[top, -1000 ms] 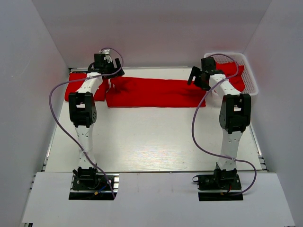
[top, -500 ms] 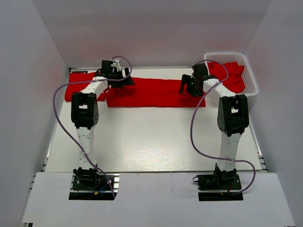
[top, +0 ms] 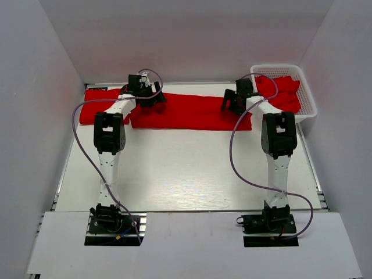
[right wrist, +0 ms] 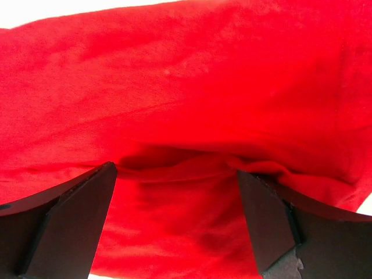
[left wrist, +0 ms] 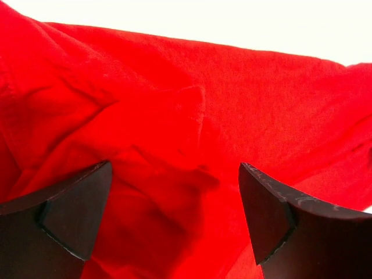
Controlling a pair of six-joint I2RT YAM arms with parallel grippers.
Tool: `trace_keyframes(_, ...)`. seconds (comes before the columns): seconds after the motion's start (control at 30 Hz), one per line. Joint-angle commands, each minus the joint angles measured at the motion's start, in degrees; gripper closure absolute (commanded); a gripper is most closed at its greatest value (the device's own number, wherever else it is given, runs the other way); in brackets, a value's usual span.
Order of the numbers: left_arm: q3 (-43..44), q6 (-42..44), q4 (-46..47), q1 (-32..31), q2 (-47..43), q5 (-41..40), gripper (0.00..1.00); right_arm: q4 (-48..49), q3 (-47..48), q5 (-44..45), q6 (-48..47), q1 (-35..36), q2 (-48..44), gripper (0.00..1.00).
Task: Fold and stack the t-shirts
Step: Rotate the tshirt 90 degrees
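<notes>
A red t-shirt point(top: 192, 111) lies folded into a long strip across the far side of the table. My left gripper point(top: 146, 96) is down at the strip's far left end, jaws open, with rumpled red cloth point(left wrist: 174, 174) between the fingers. My right gripper point(top: 235, 100) is down at the strip's far right end, jaws open over a raised fold of the cloth point(right wrist: 192, 168). A folded red t-shirt point(top: 96, 106) lies at the far left. More red cloth point(top: 286, 93) fills the basket.
A white mesh basket point(top: 309, 102) stands at the far right corner, close to my right arm. White walls enclose the table on three sides. Bare white tabletop point(top: 186, 168) stretches from the strip to the arm bases.
Both grippers have moved inward and down onto the far ends of the red strip. The strip's left end is now more bunched under the left gripper.
</notes>
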Motion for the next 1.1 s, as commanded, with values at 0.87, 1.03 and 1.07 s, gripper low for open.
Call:
trace_keyframes(0.87, 26.19, -15.92, 32.94, -15.76, 27.01, -4.72, 0.0, 1.44, -40.68, -40.74, -13.97, 33.57, -27.83, 0.09)
trace_keyframes(1.03, 25.66, -15.4, 32.94, -15.76, 25.08, -6.56, 0.0, 3.47, -41.56, -36.35, -12.56, 33.23, -33.28, 0.09)
trace_keyframes(1.07, 25.66, -15.4, 32.94, -15.76, 25.07, -6.57, 0.0, 4.0, -41.82, -35.47, -12.04, 33.4, -34.78, 0.09)
